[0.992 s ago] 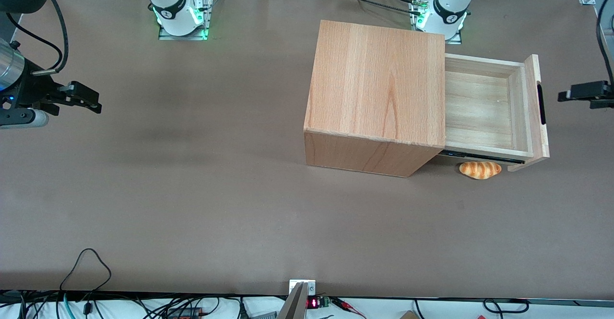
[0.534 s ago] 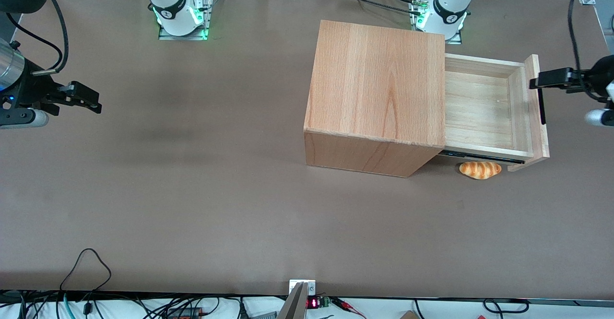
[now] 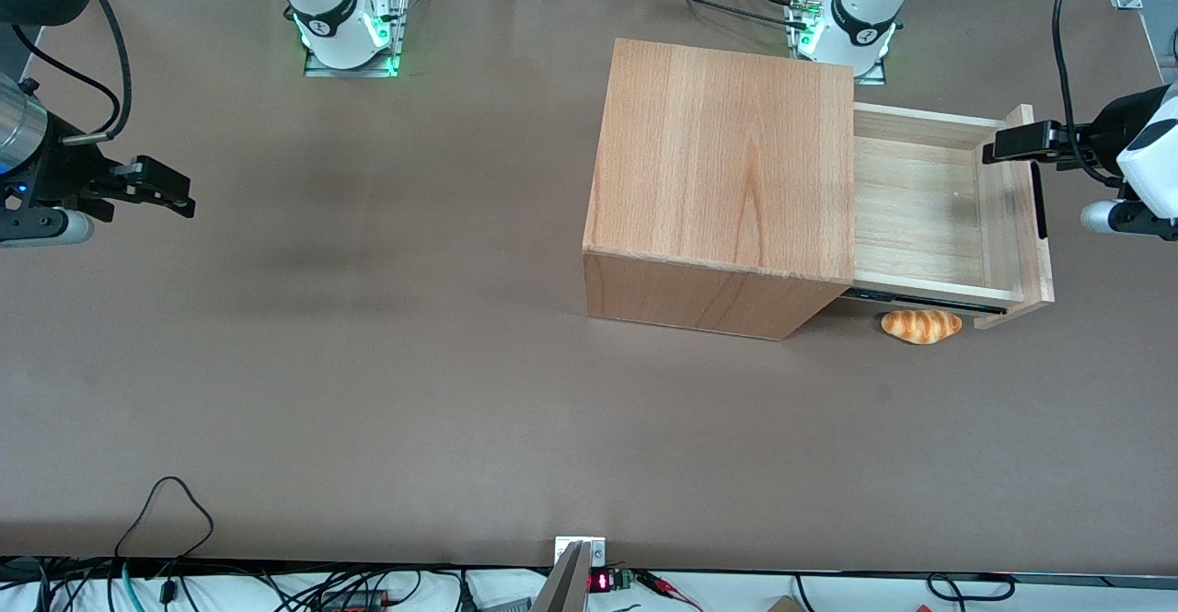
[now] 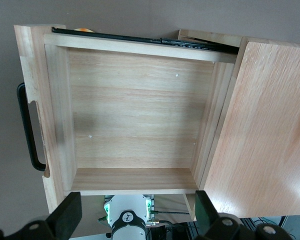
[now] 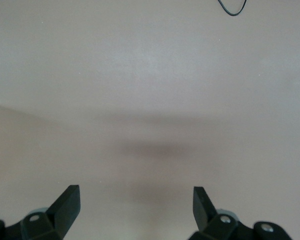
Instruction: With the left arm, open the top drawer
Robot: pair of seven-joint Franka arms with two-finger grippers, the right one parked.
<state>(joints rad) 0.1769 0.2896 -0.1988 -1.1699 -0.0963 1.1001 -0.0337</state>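
Since a sec ago the left arm's gripper (image 3: 998,147) has swung in over the top drawer (image 3: 929,212), fingers (image 4: 67,216) wide apart, holding nothing. Drawer's pulled well out of the cabinet (image 3: 722,179), so job looks done.

Top drawer (image 4: 135,115): pulled well out of the cabinet (image 4: 262,130), inside bare, seen from above.
Front panel (image 4: 37,100): at the drawer's 9 o'clock end, with the black bar handle (image 4: 27,127) on its outer face.
Slide rail (image 4: 150,40): black, along the drawer's 12 o'clock side.
Pincer (image 4: 135,220): left arm's, over the drawer's 6 o'clock wall, fingers (image 4: 67,217) spread wide, gripping nothing.
Tabletop (image 4: 5,100): brown.
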